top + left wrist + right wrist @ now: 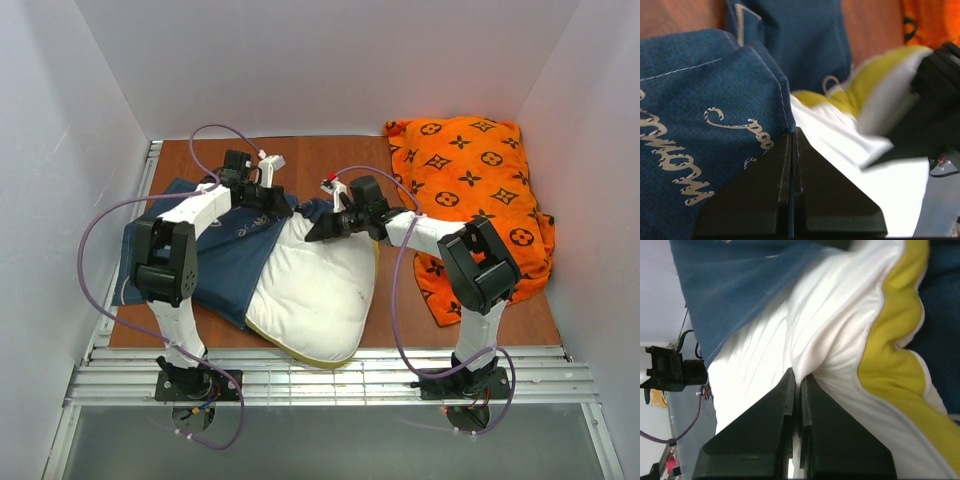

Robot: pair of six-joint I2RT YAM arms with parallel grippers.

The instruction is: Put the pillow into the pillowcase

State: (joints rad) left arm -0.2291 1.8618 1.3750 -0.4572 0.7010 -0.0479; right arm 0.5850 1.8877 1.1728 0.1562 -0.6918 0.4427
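The white pillow (315,285) with its yellow edge band lies at the table's middle, its far end against the navy pillowcase (225,255) spread to the left. My left gripper (280,203) is shut on the pillowcase's edge (785,107); a strip of blue cloth runs between its fingertips (792,131). From the right, my right gripper (322,230) is shut on a fold of the pillow's white cover (840,325) at the pillow's far end. In the right wrist view the fingertips (799,374) pinch that fold, with the yellow band (890,355) beside them. Blue pillowcase cloth (740,285) lies over the pillow's far side.
An orange cloth (480,170) with dark monograms fills the back right corner. White walls enclose the wooden table (330,160) on three sides. A metal rail (330,375) with both arm bases runs along the near edge.
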